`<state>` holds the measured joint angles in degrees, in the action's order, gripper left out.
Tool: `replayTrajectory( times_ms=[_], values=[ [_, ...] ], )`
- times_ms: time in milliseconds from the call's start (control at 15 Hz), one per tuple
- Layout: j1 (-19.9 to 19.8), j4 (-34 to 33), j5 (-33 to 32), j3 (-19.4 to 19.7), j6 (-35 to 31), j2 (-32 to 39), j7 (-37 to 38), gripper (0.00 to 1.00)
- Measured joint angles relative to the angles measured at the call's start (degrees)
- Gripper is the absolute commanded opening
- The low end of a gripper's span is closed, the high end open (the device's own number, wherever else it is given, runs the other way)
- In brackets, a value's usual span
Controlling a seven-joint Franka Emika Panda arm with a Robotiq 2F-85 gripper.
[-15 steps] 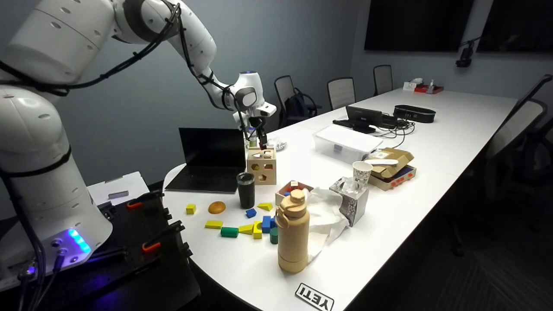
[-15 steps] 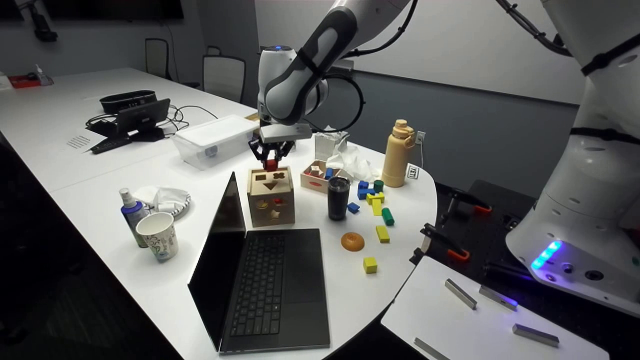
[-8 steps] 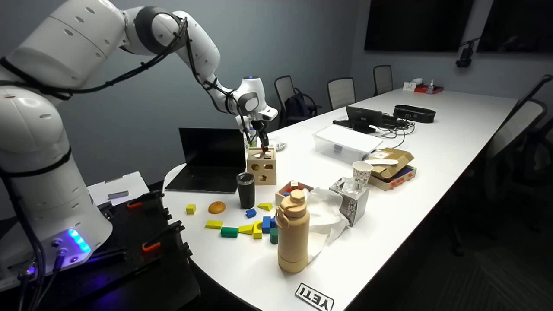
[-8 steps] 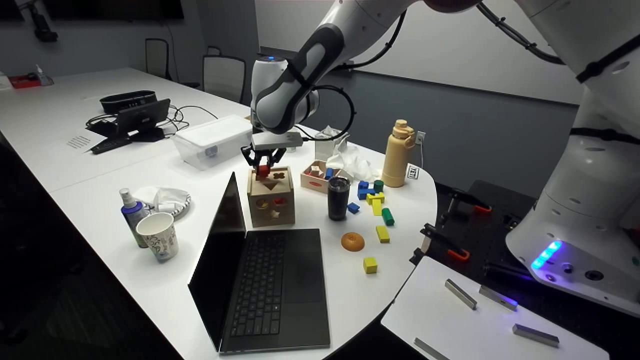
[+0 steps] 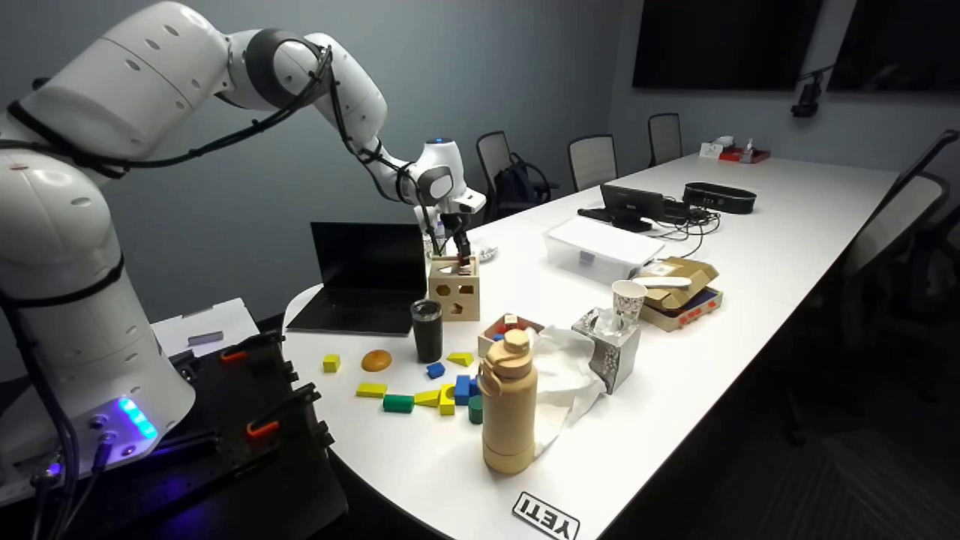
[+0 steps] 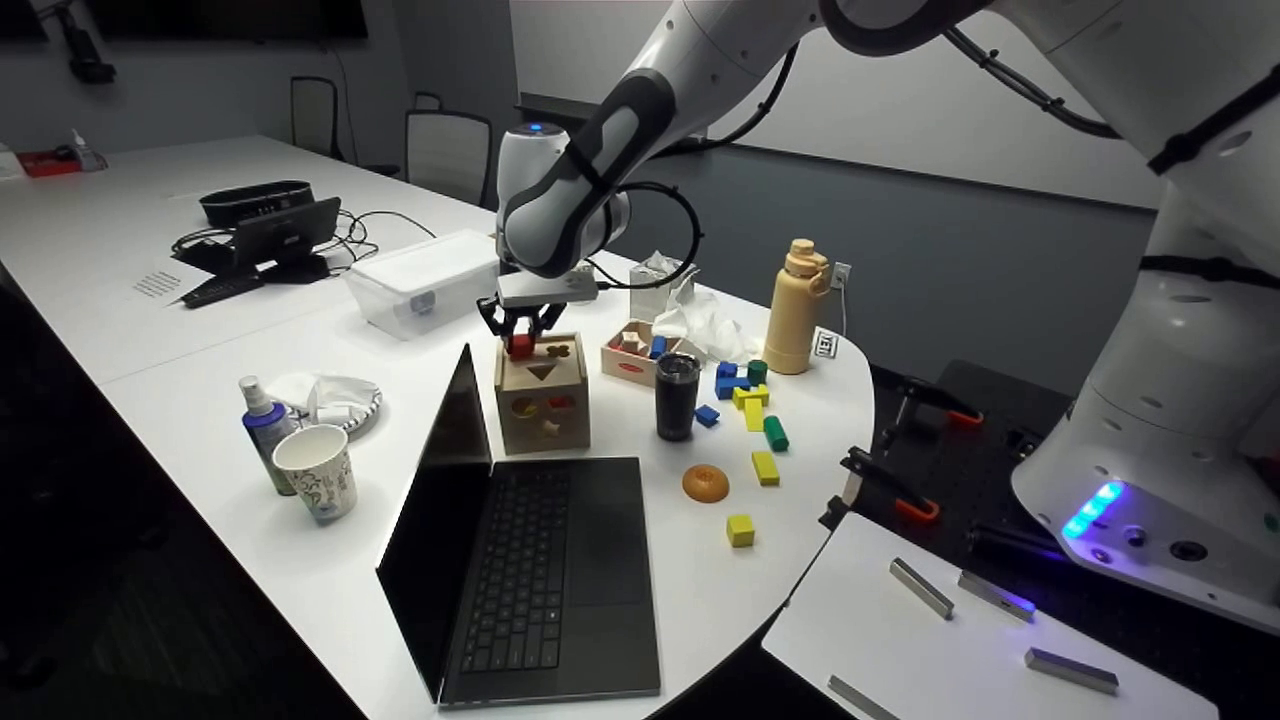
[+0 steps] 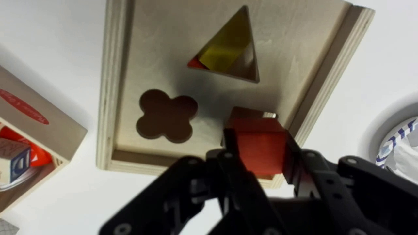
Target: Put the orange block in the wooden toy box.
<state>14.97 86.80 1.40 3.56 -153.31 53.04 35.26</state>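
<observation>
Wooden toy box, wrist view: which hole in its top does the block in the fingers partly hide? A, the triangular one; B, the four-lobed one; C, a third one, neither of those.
C: the red block between the fingers covers part of a third hole, whose dark edge shows past it, while the triangular hole and four-lobed hole of the wooden toy box show whole.

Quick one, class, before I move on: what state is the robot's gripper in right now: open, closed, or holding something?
Gripper: closed on a red block, held at the top of the wooden toy box.
</observation>
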Motion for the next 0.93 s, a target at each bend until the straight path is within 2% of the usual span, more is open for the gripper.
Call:
replayTrajectory(
  times_ms=[333, 400, 467, 800, 867, 933],
  values=[
    [0.8, -0.8, 0.0, 0.9, 1.1, 0.7, 0.0, 0.08],
    [0.8, -0.9, 0.0, 1.0, 1.4, 0.7, 0.0, 0.58],
    [0.8, -1.1, 0.0, 1.0, 1.9, 0.7, 0.0, 0.59],
    [0.8, -2.0, 0.0, 1.0, 4.7, 0.9, 0.1, 0.95],
    [0.8, -2.2, 0.0, 1.0, 5.1, 0.9, 0.1, 1.00],
    [0.7, -2.3, 0.0, 1.0, 5.3, 0.9, 0.2, 1.00]
  ],
)
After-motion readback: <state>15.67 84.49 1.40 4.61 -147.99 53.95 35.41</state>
